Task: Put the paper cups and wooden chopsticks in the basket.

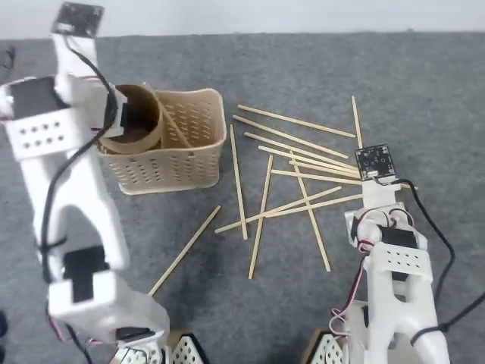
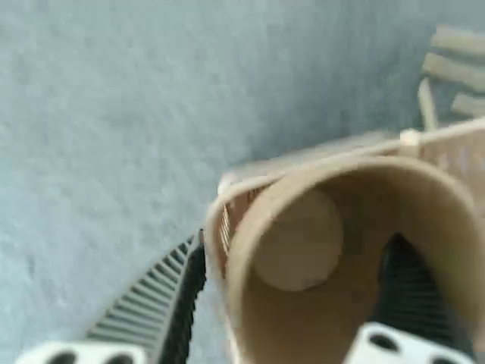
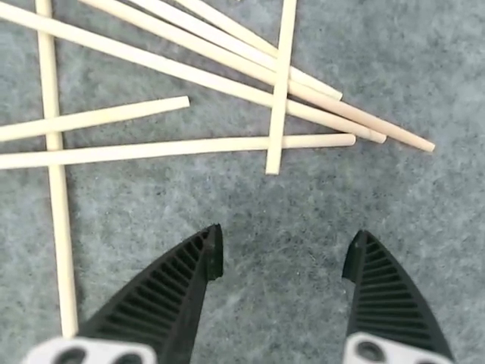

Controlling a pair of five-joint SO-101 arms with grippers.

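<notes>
You've got the left gripper point(image 2: 295, 250) open around the rim of the paper cup point(image 1: 130, 135), which is tipping on its side over the end of the basket point(image 1: 182, 167) by that arm — one chopstick point(image 1: 173, 125) is already lying inside. Your right gripper point(image 3: 286, 254) is hovering with jaws wide apart over the grey carpet point(image 1: 424, 91), just beside the loose chopsticks point(image 3: 174, 150) scattered between basket and right arm.

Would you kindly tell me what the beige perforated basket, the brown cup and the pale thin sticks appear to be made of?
The beige perforated basket looks like matte moulded plastic, given its regular rows of holes. The brown cup seems thin matte paper, with an inset base. The pale thin sticks look like bare wood, dull and unglossed.
</notes>
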